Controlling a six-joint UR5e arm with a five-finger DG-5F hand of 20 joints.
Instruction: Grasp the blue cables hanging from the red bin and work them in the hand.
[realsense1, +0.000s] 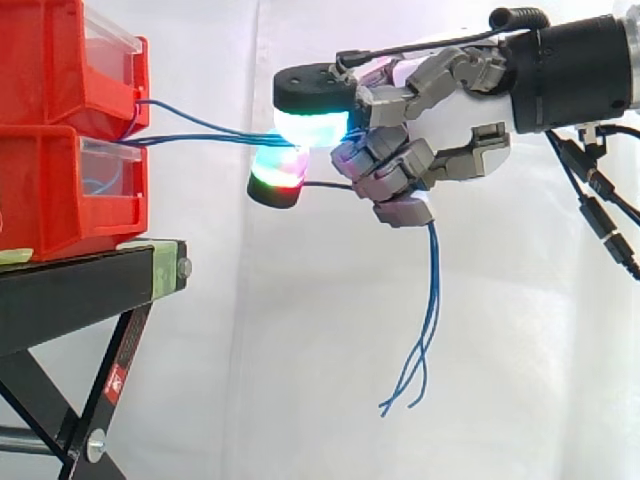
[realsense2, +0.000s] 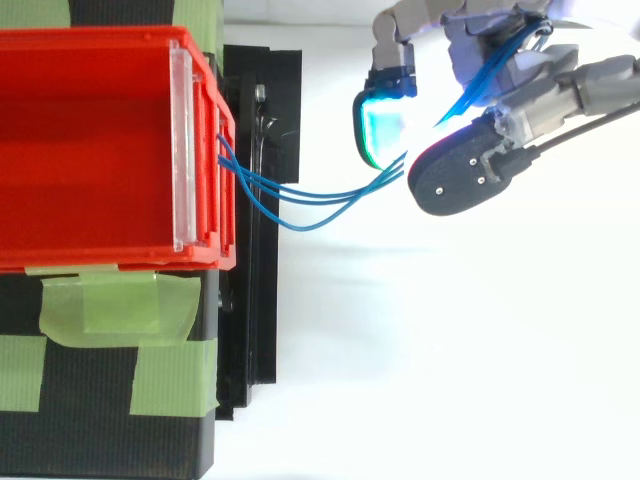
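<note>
Blue cables (realsense1: 433, 270) are stretched from the front of the stacked red bins (realsense1: 55, 130), on the left, to the hand (realsense1: 445, 95); they are gripped by curled fingers (realsense1: 390, 165), ends hanging below.

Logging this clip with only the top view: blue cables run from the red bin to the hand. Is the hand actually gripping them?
Observer: Yes. From the side, the hand has its fingers curled round the blue cables, which stretch roughly level from the bin.
Reviewer: Where do the free ends go?
Observer: They leave the underside of the hand and hang loose in the air, touching nothing.
Reviewer: Is that bin alone?
Observer: No. The upper red bin sits on a lower red bin.
</note>
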